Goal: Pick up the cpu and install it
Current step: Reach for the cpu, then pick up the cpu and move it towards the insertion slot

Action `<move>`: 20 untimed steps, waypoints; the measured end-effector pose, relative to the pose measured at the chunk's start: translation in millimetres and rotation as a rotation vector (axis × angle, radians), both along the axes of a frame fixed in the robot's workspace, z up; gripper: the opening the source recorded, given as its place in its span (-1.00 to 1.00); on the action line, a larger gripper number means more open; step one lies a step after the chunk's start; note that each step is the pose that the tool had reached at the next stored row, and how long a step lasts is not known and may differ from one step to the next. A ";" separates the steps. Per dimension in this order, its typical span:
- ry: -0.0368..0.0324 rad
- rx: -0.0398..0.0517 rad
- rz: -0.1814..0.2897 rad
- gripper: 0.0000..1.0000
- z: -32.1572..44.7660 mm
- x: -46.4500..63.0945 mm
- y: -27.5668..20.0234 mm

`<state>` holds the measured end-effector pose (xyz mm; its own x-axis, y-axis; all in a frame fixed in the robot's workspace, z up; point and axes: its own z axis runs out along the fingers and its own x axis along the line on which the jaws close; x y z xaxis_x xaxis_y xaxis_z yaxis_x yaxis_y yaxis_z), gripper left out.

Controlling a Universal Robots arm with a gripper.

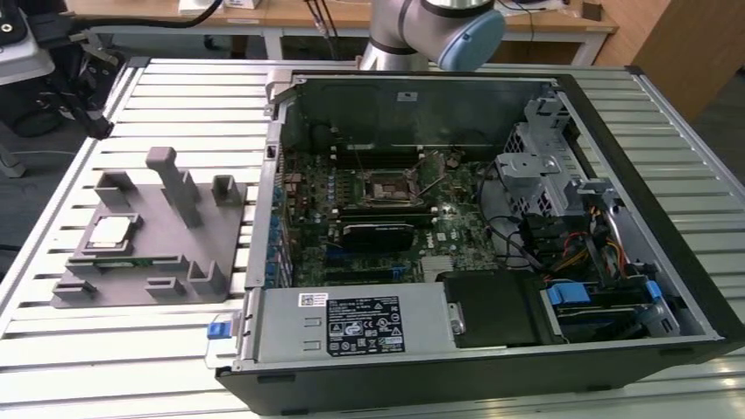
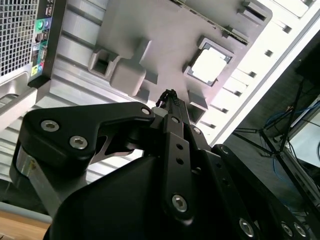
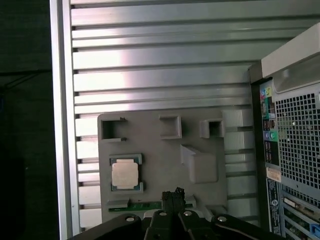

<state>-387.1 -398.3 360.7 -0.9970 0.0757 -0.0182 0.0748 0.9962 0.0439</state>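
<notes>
Robot arm (image 1: pixel 463 31), grey tube w/ pale-blue joint cap, stands at the far edge of the bench (image 1: pixel 174 96) in the exterior view. It's cut off by the frame's upper edge, so its reach can't be traced there. The bench is ribbed alu slats, bright & reflective.

On it, toward the exterior view's right, an open black PC case (image 1: pixel 658 183) lies on its side, inner walls bare grey sheet metal. Its meshed rear panel w/ coloured ports shows in both wrist views. Inside are a green motherboard (image 1: pixel 309 179), a black square socket frame (image 1: pixel 390 185) near its ctr, and tangled cables (image 1: pixel 512 231) & blue clips (image 1: pixel 570 292), too small to sort.

Toward the exterior view's left, apart from the case, sits a matte grey moulded holder (image 1: pixel 174 266) w/ upright posts & square pockets.

The tool (image 3: pixel 173 194), black metal linkages w/ silver screw heads, hangs above the holder, pointing down at it. Its fingertips are drawn together w/ nothing btwn them, touching nothing. Its body hides part of the bench in the second wrist view.

A narrow green memory stick (image 3: pixel 140 205) lies in a holder slot, partly hidden behind the tool. The cpu (image 1: pixel 111 231), a small flat square w/ pale silver top, sits level in its own pocket of the holder, just beside the stick, untouched. Glare washes out its surface in the second wrist view.
</notes>
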 end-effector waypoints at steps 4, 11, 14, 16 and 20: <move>0.0001 0.0000 0.001 -0.79 -1.6 -11.3 -0.6; 0.0001 0.0000 0.001 -0.79 -2.6 -31.7 -0.6; 0.0001 0.0000 0.001 -0.79 -3.5 -39.4 -0.6; 0.0001 -0.0001 0.001 -0.79 -4.1 -43.2 -0.6; 0.0000 0.0000 0.001 -0.79 -5.7 -50.0 -0.5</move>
